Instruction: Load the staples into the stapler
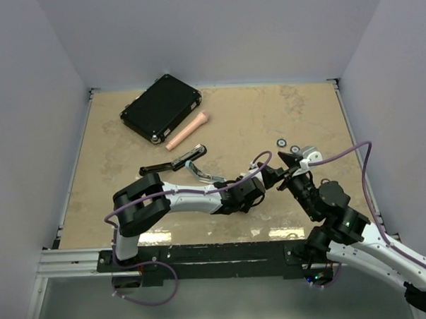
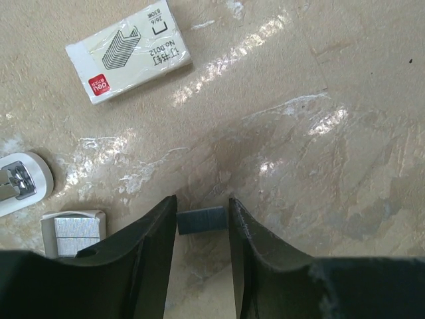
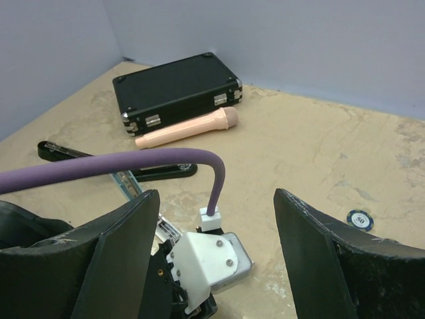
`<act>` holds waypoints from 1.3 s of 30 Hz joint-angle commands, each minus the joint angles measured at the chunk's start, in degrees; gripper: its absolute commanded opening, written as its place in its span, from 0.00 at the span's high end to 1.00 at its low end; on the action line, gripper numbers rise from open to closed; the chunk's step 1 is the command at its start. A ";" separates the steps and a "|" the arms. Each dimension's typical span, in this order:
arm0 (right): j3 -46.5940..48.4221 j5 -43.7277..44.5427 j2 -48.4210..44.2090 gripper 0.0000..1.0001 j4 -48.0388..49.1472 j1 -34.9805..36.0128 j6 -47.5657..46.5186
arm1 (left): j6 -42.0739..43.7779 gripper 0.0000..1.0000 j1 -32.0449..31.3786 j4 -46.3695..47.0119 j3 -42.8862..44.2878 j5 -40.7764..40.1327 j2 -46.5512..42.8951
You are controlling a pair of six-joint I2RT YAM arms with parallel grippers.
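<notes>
My left tool (image 2: 202, 203) brackets the staples (image 2: 201, 220), lower centre; pinching or not, I cannot tell. Weak grip could drop them; right tool (image 3: 214, 193) stands open.

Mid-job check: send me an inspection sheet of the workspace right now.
Surface: glossy beige table.
Job's things: staples lie on it between the left end effector fingers; stapler hinged open, apart from them.
Clutter: black case, pink cylinder, staple box, round chips, long black hinged tool.
End effectors: left brackets the staples, grip unclear; right end effector open, empty.
Cables: purple cable arches over left wrist.
Surroundings: plain walls; black rail along the table's front edge.
</notes>
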 commanded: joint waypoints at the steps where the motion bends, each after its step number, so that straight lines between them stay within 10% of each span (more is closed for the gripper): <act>1: -0.17 1.55 0.44 0.26 2.23 0.14 -0.36 | 1.77 0.57 -1.01 -1.48 1.22 -2.23 2.79; 16: 2.29 1.73 0.97 0.26 -0.57 0.14 -1.42 | 0.28 0.42 -1.10 -2.27 2.19 -2.75 1.83; 39: 33.76 -7.48 30.73 0.12 -33.44 -0.03 10.89 | -1.83 0.23 24.54 -2.53 -13.27 1.90 -42.89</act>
